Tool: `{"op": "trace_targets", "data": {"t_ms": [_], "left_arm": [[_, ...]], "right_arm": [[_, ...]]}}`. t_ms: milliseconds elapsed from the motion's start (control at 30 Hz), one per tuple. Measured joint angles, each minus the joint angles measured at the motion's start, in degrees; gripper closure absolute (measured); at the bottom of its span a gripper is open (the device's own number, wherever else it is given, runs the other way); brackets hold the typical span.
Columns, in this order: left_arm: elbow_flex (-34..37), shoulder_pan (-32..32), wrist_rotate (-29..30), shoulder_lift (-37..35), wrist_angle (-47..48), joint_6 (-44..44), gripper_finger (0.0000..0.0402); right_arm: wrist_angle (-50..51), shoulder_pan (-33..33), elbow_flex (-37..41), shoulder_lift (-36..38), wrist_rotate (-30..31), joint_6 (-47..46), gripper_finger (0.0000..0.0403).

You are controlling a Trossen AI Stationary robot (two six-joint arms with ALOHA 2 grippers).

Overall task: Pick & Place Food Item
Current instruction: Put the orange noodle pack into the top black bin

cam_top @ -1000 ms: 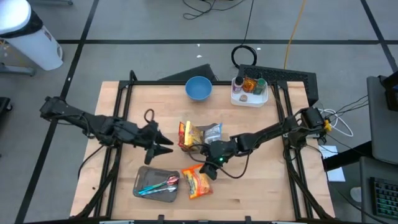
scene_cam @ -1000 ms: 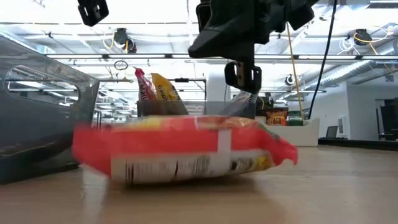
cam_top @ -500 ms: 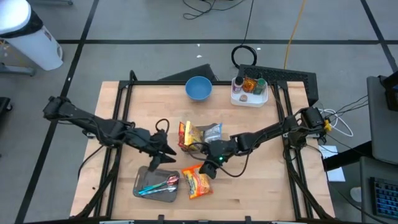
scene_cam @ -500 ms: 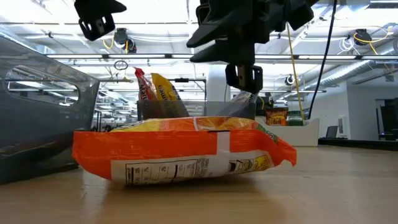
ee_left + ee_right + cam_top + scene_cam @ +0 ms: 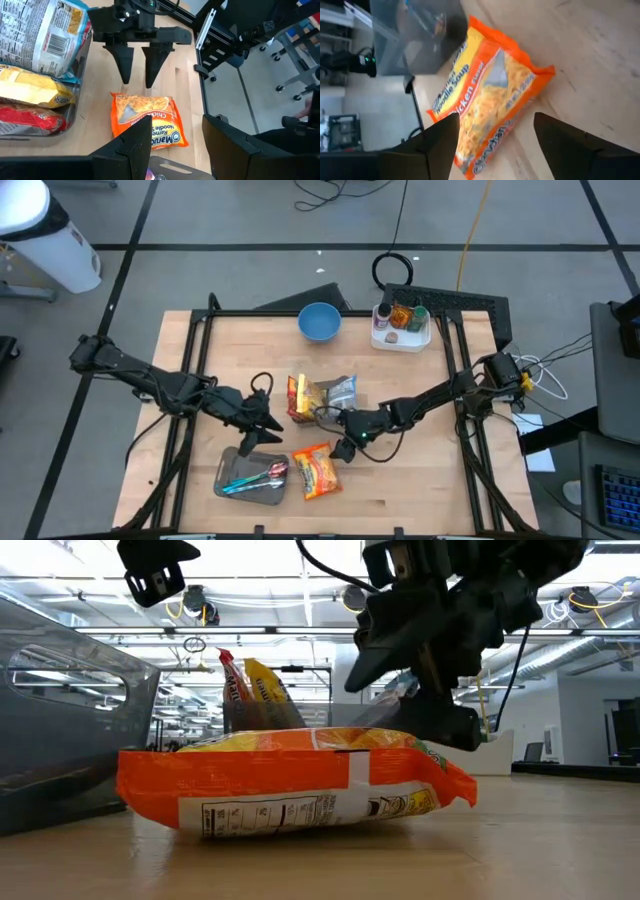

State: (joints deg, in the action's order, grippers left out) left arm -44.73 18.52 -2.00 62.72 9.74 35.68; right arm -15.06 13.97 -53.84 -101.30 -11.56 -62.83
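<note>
Orange ramen noodle packet [image 5: 316, 471] flat on table [image 5: 420, 480] beside metal tray [image 5: 226, 473] | light, crinkly, brittle inside: pinch long edges gently | right gripper [image 5: 344, 450] released, just above | left gripper [image 5: 272, 427] spread, empty

A blue bowl [image 5: 319, 322] sits near a white condiment tray [image 5: 401, 328] at the table's far edge

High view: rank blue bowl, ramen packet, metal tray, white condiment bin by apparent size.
1. metal tray
2. white condiment bin
3. ramen packet and blue bowl: too alike in footprint to rank.
</note>
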Motion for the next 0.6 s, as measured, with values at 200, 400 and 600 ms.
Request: {"op": "trace_targets", "data": {"t_ms": [200,400,600], "left_arm": [[0.0,0.0,0.6,0.0,-0.1,0.1,0.0220],[0.0,0.0,0.7,0.0,-0.1,0.1,0.0220],[-0.1,-0.1,-2.4,3.3,-1.3,0.4,0.0220]], "right_arm": [[-1.8,1.3,0.5,0.0,7.4,-1.0,0.0150],[-3.1,1.9,0.5,-1.1,9.8,-1.5,0.0158],[-4.9,1.9,0.5,-1.0,5.4,-2.0,0.0160]]}}
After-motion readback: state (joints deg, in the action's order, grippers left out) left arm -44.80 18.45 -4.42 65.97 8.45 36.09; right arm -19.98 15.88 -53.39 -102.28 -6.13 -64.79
